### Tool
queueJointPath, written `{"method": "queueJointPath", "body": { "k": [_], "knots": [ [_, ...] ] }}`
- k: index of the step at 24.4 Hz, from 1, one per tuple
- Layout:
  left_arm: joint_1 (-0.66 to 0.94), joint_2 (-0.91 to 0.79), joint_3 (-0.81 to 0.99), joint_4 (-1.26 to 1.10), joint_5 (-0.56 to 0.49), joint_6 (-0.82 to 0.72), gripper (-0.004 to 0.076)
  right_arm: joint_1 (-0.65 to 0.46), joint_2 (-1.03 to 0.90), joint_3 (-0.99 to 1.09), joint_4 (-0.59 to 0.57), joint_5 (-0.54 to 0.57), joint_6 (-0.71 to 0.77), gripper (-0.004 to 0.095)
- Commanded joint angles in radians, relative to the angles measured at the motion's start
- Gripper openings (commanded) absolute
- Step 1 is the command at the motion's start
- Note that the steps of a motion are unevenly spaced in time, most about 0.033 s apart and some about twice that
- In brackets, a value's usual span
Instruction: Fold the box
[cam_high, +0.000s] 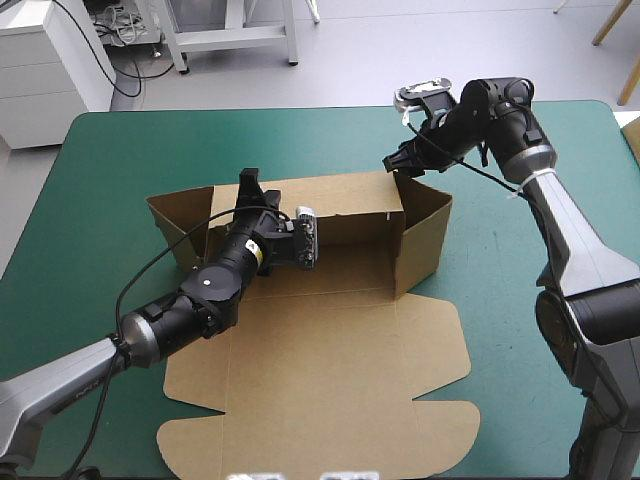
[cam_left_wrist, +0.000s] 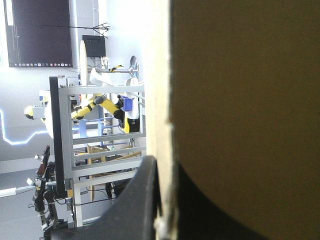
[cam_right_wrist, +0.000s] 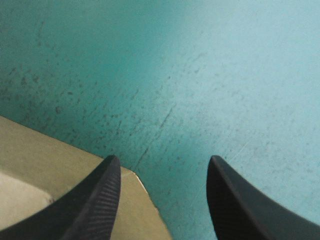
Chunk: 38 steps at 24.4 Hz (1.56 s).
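Arms close on the box (cam_high: 330, 400) from two sides. The left arm (cam_high: 190, 300) reaches in from the near left and lies across the tray's floor, hiding much of it in the high view. The left hand (cam_high: 250, 183) is clenched on the raised back wall, the board's edge pinched between its black fingers. The right hand (cam_high: 400, 165) hangs at the box's far right corner with its fingers spread, grasping nothing. In its wrist view that corner sits just beside one finger, and the bare teal-green cover lies ahead.

The box rests near the middle of the table (cam_high: 100, 170). Its tray runs lengthwise from left to right, parallel to the table's far edge. The back wall stands upright, while the side flaps at both ends lean outward. The lid lies flat on the cover, stretching from the tray toward the near edge, its rounded flaps pointing out to the left and right.
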Motion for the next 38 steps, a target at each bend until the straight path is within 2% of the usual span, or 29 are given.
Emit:
{"method": "queueJointPath", "body": {
  "k": [1, 8, 11, 19, 21, 26, 29, 33, 36, 38],
  "knots": [
    [-0.015, -0.015, -0.014, -0.007, -0.07, -0.012, -0.0008, 0.0, -0.095, 0.024, 0.014, -0.025, -0.01, 0.0485],
    [-0.015, 0.006, -0.014, -0.011, -0.07, -0.012, -0.0008, 0.0, -0.179, 0.157, 0.053, -0.025, -0.027, 0.0483],
    [-0.015, 0.008, -0.014, -0.011, -0.069, -0.012, -0.0008, -0.002, -0.248, 0.289, 0.098, -0.025, -0.068, 0.0483],
    [-0.015, 0.008, -0.014, -0.009, -0.068, -0.026, -0.0008, -0.002, -0.355, 0.45, 0.182, -0.029, -0.174, 0.0483],
    [-0.015, 0.008, -0.014, -0.007, -0.065, -0.036, -0.0008, 0.009, -0.363, 0.485, 0.231, -0.029, -0.217, 0.0483],
    [-0.015, 0.008, -0.014, -0.005, -0.065, -0.036, -0.0008, 0.09, -0.367, 0.522, 0.239, -0.029, -0.229, 0.0483],
    [-0.015, 0.008, -0.014, -0.003, -0.065, -0.036, -0.0008, 0.12, -0.367, 0.522, 0.211, -0.087, -0.225, 0.0472],
    [-0.015, 0.008, -0.014, -0.003, -0.065, -0.038, -0.0008, 0.149, -0.367, 0.525, 0.19, -0.184, -0.174, 0.0411],
    [-0.015, 0.008, -0.014, -0.003, -0.065, -0.038, -0.0008, 0.188, -0.367, 0.527, -0.025, -0.201, 0.005, 0.0358],
    [-0.015, 0.008, -0.014, -0.003, -0.065, -0.038, -0.0008, 0.202, -0.369, 0.54, -0.093, -0.207, 0.066, 0.0356]
  ]
}}
